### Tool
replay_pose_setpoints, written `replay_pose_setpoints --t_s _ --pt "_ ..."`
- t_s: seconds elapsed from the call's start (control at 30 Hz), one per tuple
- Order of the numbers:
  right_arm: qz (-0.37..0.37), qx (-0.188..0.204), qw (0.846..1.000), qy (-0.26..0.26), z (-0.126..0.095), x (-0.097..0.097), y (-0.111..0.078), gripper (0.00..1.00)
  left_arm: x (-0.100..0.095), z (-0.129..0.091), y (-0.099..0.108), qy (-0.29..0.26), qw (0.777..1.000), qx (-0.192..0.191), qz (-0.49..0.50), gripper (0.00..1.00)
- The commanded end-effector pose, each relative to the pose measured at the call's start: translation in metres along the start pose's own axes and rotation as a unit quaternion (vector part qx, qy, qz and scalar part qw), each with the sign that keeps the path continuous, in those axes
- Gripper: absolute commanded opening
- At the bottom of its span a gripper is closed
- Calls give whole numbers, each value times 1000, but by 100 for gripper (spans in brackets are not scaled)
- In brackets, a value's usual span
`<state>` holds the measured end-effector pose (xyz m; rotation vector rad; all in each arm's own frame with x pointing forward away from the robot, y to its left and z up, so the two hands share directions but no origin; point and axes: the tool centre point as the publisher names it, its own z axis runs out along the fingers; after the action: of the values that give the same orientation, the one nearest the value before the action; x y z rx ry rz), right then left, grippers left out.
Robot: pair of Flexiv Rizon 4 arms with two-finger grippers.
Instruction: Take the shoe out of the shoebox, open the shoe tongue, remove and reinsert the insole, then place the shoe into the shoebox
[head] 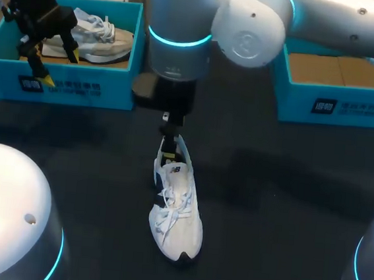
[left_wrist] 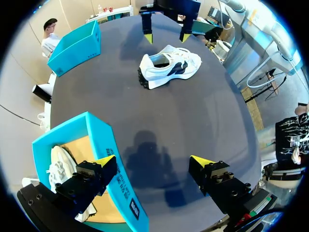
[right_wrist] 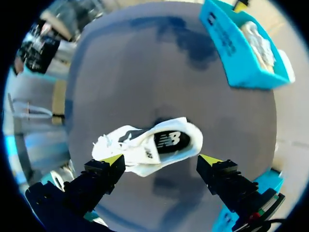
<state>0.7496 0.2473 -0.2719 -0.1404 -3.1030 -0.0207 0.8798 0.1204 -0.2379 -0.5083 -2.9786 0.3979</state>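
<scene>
A white sneaker (head: 176,208) with dark side marks stands upright in the middle of the dark table, heel toward the far side. My right gripper (head: 170,142) hangs open just above its heel. In the right wrist view the shoe (right_wrist: 154,145) lies below and between the spread fingers of this gripper (right_wrist: 161,159), and its insole shows in the opening. My left gripper (head: 60,68) is open and holds nothing, over the front wall of the left shoebox (head: 59,88). From the left wrist view I see the sneaker (left_wrist: 169,70) far ahead of that gripper (left_wrist: 154,162).
The left teal shoebox (left_wrist: 104,159) holds a second white shoe (head: 94,35). Another teal shoebox (head: 336,105) with a brown bottom stands at the back right. Two white arm bases (head: 7,215) fill the near corners.
</scene>
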Motion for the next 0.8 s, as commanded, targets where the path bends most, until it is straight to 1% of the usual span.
replay_pose_setpoints --t_s 0.03,0.13,0.33,0.53,0.63,0.8 --pt "-151 66 986 -23 6 -9 20 100 1 0 0 0 1000 -1 0 100" --pt "-143 69 987 -31 14 -15 21 100 1 0 0 0 1000 -1 0 100" --pt "-136 51 989 -24 34 -33 13 100 1 0 0 0 1000 -1 0 100" --pt "-135 39 990 -31 41 -47 14 100 1 0 0 0 1000 -1 0 100" --pt "-133 44 990 -34 44 -53 17 100 1 0 0 0 1000 -1 0 100" --pt "-137 41 989 -35 52 -61 18 100 1 0 0 0 1000 -1 0 100"
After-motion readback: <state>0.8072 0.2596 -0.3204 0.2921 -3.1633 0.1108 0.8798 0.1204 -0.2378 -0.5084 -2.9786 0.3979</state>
